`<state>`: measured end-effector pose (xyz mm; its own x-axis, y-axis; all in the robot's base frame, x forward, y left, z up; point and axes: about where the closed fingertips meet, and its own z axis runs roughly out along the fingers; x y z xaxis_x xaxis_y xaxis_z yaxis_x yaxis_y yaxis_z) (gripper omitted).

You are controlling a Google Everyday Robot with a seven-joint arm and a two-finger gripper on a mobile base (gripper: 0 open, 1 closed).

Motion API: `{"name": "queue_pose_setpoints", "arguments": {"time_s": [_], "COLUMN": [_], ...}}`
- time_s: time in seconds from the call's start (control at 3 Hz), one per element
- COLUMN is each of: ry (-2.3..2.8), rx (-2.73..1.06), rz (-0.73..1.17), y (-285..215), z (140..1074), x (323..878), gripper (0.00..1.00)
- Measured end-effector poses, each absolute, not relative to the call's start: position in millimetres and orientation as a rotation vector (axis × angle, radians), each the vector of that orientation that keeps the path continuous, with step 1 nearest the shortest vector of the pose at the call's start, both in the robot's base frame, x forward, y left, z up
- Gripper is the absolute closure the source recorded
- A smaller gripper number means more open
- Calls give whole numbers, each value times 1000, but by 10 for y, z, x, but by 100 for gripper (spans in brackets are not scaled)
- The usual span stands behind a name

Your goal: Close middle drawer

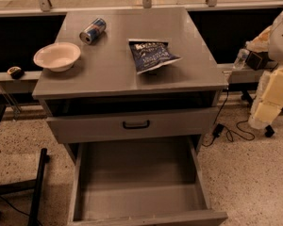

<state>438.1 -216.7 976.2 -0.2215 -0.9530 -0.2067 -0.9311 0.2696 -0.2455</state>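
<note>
So the middle drawer (pixel 141 192) is hanging wide open out of the front of the cabinet (pixel 132 79), pulled nearly its whole length toward the camera. It's an empty grey box, with the top edge of its front panel right at the bottom of the shot. The upper drawer (pixel 132 125), the one with the black bar handle (pixel 136 124), sits just above it and only sticks out a little.

The pincer (pixel 247 58) is off the cabinet's right side, up near the front corner and well above worktop height, on the end of the cream-coloured arm (pixel 273 93). It's wide open.

The key bit: the drawer slides front to back, and the panel you'd push is at the far-out end. I reckon the arm has to swing out in front of the cabinet and lower down, then shove straight in along that axis. There's only one arm, so no choosing.

The worktop (pixel 108 65) carries a bowl (pixel 57 56) on the left, a can (pixel 93 30) lying on its side behind it, and a dark crisp bag (pixel 152 56) right of centre. None of it is in the way. The floor is speckled, with a cable (pixel 228 128) trailing right of the cabinet and a black frame (pixel 37 187) to its left.
</note>
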Motion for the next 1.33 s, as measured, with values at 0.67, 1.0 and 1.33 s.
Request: {"name": "queue_pose_setpoints", "arguments": {"time_s": [0.67,1.0,1.33], "ry": [2236,2158,2072], "rx": [-1699,-1634,-1663], "rz": [-45,89,144], "y": [-2145,-1830,-1662], "z": [9409,8829,8210], "x": [4355,4009,3814], "gripper": [0,0,0]}}
